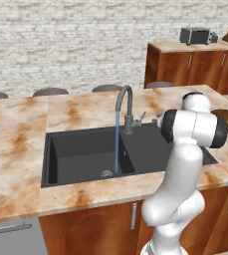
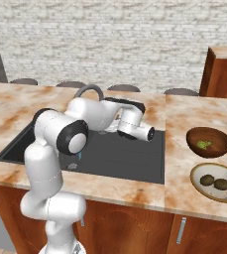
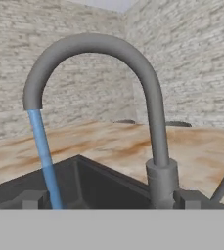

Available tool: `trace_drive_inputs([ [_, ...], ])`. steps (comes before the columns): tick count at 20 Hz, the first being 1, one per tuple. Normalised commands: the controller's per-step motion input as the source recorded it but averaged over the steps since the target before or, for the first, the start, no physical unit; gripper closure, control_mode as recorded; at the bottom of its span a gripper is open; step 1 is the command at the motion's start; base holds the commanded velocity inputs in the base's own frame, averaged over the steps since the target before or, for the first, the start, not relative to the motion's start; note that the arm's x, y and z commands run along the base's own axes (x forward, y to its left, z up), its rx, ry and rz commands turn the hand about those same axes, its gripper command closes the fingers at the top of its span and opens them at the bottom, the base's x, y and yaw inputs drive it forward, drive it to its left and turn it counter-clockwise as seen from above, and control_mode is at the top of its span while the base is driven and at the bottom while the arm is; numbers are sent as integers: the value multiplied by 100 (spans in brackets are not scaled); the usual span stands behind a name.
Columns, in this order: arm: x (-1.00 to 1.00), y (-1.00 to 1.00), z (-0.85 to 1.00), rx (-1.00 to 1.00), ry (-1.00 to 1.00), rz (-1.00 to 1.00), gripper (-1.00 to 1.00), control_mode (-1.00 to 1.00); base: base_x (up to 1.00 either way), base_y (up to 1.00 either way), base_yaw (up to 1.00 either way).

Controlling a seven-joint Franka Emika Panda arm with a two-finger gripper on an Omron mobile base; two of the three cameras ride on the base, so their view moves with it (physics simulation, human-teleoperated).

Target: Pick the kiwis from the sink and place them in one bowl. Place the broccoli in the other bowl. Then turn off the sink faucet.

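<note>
With two brown oval kiwis [image 2: 214, 182] in the pale cream bowl [image 2: 200, 171] and yellow-green broccoli [image 2: 203, 144] in the dark wooden bowl [image 2: 190, 137], only the running grey gooseneck faucet [image 3: 152, 112] remains, faced by the spread gripper [image 3: 111, 201].

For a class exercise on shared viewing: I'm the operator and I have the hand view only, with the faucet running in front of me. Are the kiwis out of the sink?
Observer: Yes. Both kiwis lie in the cream bowl on the counter.
Operator: And the broccoli?
Observer: The broccoli sits in the brown bowl, beside the cream one.
Operator: Anything left in the basin?
Observer: On the sink floor I see just the drain, where the water lands.
</note>
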Motion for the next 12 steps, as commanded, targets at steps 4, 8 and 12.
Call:
trace_drive_inputs([
  [4, 35, -20, -10, 10, 0, 15, -100, -100, 0, 0, 0],
  [8, 43, 0, -1, 6, 0, 2, -100, -100, 0, 0, 0],
  [12, 43, 2, -18, 4, 0, 0, -100, -100, 0, 0, 0],
])
